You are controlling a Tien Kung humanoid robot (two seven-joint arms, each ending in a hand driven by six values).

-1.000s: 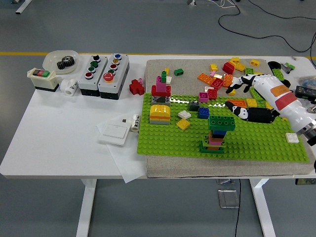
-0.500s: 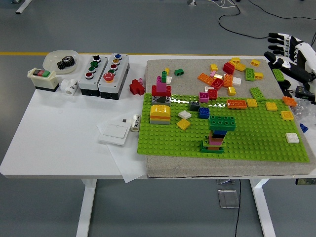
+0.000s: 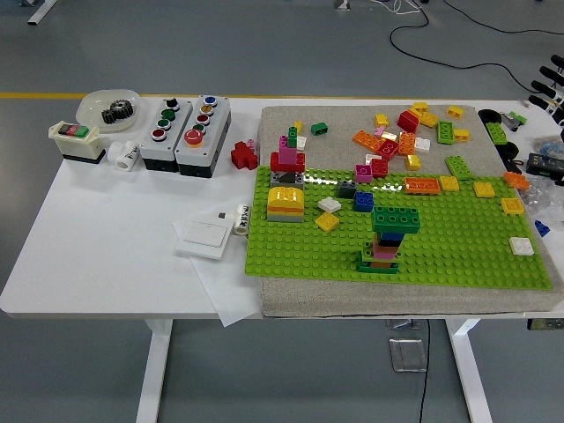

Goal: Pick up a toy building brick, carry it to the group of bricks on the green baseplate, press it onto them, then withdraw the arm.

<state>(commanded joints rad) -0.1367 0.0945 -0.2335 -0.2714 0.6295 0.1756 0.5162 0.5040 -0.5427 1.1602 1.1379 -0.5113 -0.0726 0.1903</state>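
Black fingers (image 3: 548, 88) at the right edge, barely visible, grip indiscernible, touching nothing.

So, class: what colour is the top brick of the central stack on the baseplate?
Dark green, head view.

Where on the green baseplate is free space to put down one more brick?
The green baseplate is bare right of the green-topped stack, up to the white tile. Its far edge is crowded with loose bricks.
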